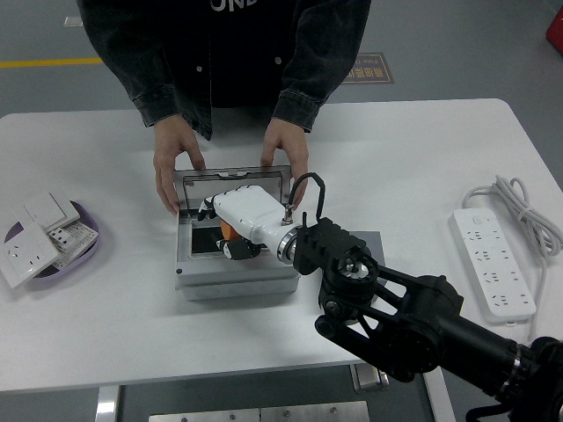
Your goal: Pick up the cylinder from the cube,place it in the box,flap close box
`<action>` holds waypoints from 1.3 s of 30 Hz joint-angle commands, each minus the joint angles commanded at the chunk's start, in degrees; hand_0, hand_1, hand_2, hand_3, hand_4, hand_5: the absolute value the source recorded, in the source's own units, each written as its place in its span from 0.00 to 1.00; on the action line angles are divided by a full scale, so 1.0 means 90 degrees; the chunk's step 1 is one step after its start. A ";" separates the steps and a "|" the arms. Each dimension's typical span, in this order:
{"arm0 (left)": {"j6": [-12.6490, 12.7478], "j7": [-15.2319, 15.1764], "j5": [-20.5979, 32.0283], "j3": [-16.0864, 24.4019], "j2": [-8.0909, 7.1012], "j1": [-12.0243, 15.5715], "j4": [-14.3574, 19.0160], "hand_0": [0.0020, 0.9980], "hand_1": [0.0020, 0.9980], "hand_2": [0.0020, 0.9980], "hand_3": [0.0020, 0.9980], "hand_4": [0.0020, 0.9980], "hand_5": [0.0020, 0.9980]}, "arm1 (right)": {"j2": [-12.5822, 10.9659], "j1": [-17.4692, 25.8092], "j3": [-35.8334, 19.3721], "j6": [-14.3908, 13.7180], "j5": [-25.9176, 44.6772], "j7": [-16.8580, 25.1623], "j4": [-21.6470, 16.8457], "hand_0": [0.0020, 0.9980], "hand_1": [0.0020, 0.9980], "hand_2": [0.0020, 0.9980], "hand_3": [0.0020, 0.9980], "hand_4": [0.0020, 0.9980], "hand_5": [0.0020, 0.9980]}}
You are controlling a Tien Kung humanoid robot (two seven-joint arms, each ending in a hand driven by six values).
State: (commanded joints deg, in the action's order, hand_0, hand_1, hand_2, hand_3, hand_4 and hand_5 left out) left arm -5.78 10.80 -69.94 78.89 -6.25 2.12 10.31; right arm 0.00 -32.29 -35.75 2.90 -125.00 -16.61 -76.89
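Just left of the frame's centre, a grey metal box (233,264) sits on the white table (413,167) with its hinged lid (232,180) tilted up at the far side. The robot's white right hand (236,220), on a black arm (396,321) rising from the lower right, is lowered into the box opening, its fingers opened around an orange cylinder (227,230) that shows only as a small patch under the palm, inside the box. A person in a dark denim jacket stands at the top of the frame, one hand (172,171) on the lid's left end and the other hand (286,158) on its right end. A purple dish (88,230) of white wall switches lies at the left edge, and a white power strip (493,264) with its coiled cord at the right.
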 joint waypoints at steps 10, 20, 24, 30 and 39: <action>-0.0014 -0.0060 0.0093 -0.0130 0.0011 0.0001 0.0000 0.64 0.67 0.62 0.69 0.75 0.31 | 0.0000 0.0045 0.0028 0.0045 -0.0018 0.0124 -0.0008 0.74 0.66 0.67 0.69 0.79 0.38; -0.0006 -0.0096 0.0173 -0.0194 0.0023 0.0013 0.0000 0.64 0.67 0.58 0.69 0.75 0.31 | -0.0058 0.0104 -0.0059 -0.0343 0.1734 0.0989 -0.0335 0.75 0.65 0.67 0.70 0.85 0.40; -0.0005 -0.0090 0.0170 -0.0195 0.0028 0.0029 0.0000 0.64 0.67 0.59 0.69 0.75 0.31 | -0.0295 -0.0139 -0.0260 -0.0584 0.2680 0.1317 -0.0770 0.75 0.65 0.66 0.71 0.89 0.42; -0.0005 -0.0090 0.0180 -0.0220 0.0008 0.0024 0.0000 0.64 0.67 0.60 0.69 0.75 0.31 | -0.0588 -0.0848 -0.0506 -0.0732 0.3779 0.1308 -0.0729 0.72 0.64 0.66 0.70 0.89 0.44; -0.0003 -0.0078 0.0163 -0.0227 -0.0030 -0.0014 0.0000 0.64 0.67 0.60 0.69 0.75 0.32 | -0.0588 -0.1556 -0.0374 -0.0716 0.4718 0.1235 0.0438 0.69 0.63 0.64 0.68 0.84 0.43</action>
State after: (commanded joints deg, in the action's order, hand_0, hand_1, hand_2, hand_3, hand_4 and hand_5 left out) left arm -5.81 10.10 -68.47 76.85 -6.52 2.00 10.31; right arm -5.29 -46.30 -39.12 -3.55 -82.54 -5.49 -72.95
